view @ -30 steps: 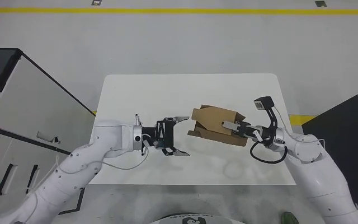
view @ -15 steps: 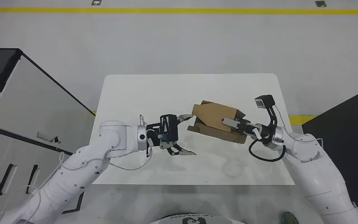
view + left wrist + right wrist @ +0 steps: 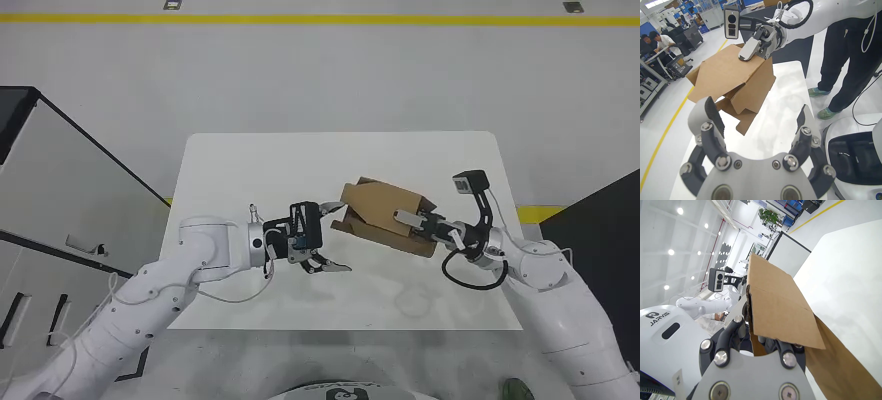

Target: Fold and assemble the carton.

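Observation:
A brown cardboard carton [image 3: 380, 212] is held tilted well above the white table [image 3: 260, 170], its loose flaps hanging toward the left. My right gripper [image 3: 412, 222] is shut on the carton's right-hand panel [image 3: 728, 72], with one white finger [image 3: 747, 51] pressed on top of the board. In the right wrist view the carton [image 3: 776, 306] stands edge-on between the fingers. My left gripper [image 3: 328, 238] is open right at the carton's left flaps; its two black-padded fingers [image 3: 713, 113] are spread wide, with the lowest flap [image 3: 745, 115] just beyond them.
A grey cabinet [image 3: 60, 190] stands off the table's left side. A person's legs in dark trousers [image 3: 844, 75] stand by the table's far corner in the left wrist view. Bare table surface lies in front of and behind the carton.
My left gripper has moved right toward the carton's flaps and turned at the wrist, staying open. The carton has shifted slightly left in the right gripper's hold.

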Motion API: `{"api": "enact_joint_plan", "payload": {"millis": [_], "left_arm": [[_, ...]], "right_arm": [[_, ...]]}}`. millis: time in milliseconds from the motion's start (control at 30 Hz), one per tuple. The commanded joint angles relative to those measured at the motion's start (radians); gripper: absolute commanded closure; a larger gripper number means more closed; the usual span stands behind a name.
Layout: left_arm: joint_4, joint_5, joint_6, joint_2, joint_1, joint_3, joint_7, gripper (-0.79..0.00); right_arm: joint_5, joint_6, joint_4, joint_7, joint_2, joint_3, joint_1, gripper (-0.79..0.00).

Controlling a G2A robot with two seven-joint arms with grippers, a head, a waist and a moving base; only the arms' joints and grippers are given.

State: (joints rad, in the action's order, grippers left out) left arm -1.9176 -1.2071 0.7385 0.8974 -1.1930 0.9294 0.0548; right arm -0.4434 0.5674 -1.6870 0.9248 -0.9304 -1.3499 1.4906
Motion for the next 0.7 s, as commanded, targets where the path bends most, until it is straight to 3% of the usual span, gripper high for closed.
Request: {"api": "enact_joint_plan", "payload": {"millis": [0,133,200,400,667], "left_arm": [[0.002,-0.001,0.001,0.001,-0.001,0.003,0.002,-0.594],[0.002,0.0,0.006,0.004,-0.003,0.006,0.005,-0.542],[0.002,0.001,0.011,0.005,-0.002,0.005,0.005,-0.391],[0.004,0.001,0.019,0.011,0.002,0.005,0.005,-0.225],[0.008,0.006,0.037,0.018,0.008,0.001,0.006,-0.179]], "right_arm": [[-0.002,-0.002,-0.001,0.004,0.0,0.001,0.0,0.0],[-0.009,0.0,-0.004,0.014,-0.002,0.003,-0.002,0.0],[-0.01,0.001,-0.003,0.013,-0.002,0.004,-0.003,0.0],[0.004,-0.007,-0.002,-0.017,-0.006,0.003,-0.005,0.0],[0.023,-0.024,-0.004,-0.056,-0.012,0.019,-0.009,0.0]]}}
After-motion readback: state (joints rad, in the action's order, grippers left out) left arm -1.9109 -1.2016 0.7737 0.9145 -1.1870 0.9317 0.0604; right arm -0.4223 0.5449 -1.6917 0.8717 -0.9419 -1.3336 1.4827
